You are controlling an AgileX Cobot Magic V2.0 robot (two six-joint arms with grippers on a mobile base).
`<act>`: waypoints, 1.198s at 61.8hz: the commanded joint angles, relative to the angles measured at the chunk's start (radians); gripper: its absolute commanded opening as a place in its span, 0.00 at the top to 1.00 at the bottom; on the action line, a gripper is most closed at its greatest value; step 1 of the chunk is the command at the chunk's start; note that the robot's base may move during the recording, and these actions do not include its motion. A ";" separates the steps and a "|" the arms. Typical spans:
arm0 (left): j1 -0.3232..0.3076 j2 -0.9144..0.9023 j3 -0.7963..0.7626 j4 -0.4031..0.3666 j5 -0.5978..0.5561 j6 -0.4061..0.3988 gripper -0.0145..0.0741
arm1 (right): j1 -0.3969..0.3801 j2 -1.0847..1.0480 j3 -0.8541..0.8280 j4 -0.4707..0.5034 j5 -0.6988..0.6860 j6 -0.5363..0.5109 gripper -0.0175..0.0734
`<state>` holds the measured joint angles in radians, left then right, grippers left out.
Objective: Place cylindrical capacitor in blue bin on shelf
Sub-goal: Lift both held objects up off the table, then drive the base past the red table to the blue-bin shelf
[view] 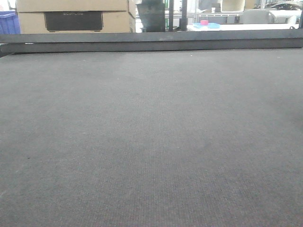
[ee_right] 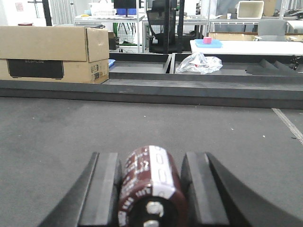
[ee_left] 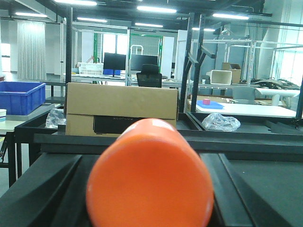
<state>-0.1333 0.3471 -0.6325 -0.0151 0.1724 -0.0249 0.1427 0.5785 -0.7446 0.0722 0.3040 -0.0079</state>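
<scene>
Right gripper (ee_right: pixel 147 157) clamped on the capacitor (ee_right: pixel 149 184).
The capacitor lies between the right fingers (ee_right: pixel 105 189), touching both, its terminal end facing the camera. The grey mat (ee_right: pixel 57 127) stretches ahead of the fingertips. An orange cylinder (ee_left: pixel 149 182) fills the gap between the left gripper's (ee_left: pixel 149 160) fingers (ee_left: pixel 42 194). It is too blurred to tell whether they squeeze it.

The cylindrical capacitor (ee_right: pixel 149 189) lies on its side between the right fingers (ee_right: pixel 106 189), which touch it on both sides, over the table (ee_right: pixel 57 127). A large cylinder (ee_left: pixel 149 179) sits between the left fingers (ee_left: pixel 42 189). A rail (ee_right: pixel 142 90) runs along the table's far edge. Behind it, a cardboard box (ee_right: pixel 47 47) stands at left and a bag (ee_right: pixel 199 62) lies at right. A bin (ee_left: pixel 21 97) sits farther left of the box.
</scene>
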 commanded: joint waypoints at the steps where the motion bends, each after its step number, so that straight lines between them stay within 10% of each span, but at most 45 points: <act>1: -0.006 -0.005 0.001 -0.009 -0.018 -0.005 0.96 | -0.001 -0.007 0.002 -0.011 -0.028 -0.003 0.99; 74: -0.006 -0.005 0.001 -0.009 -0.018 -0.005 0.96 | -0.001 -0.007 0.002 -0.011 -0.028 -0.003 0.99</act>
<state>-0.1333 0.3471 -0.6322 -0.0151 0.1740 -0.0249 0.1427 0.5785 -0.7446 0.0722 0.3040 -0.0079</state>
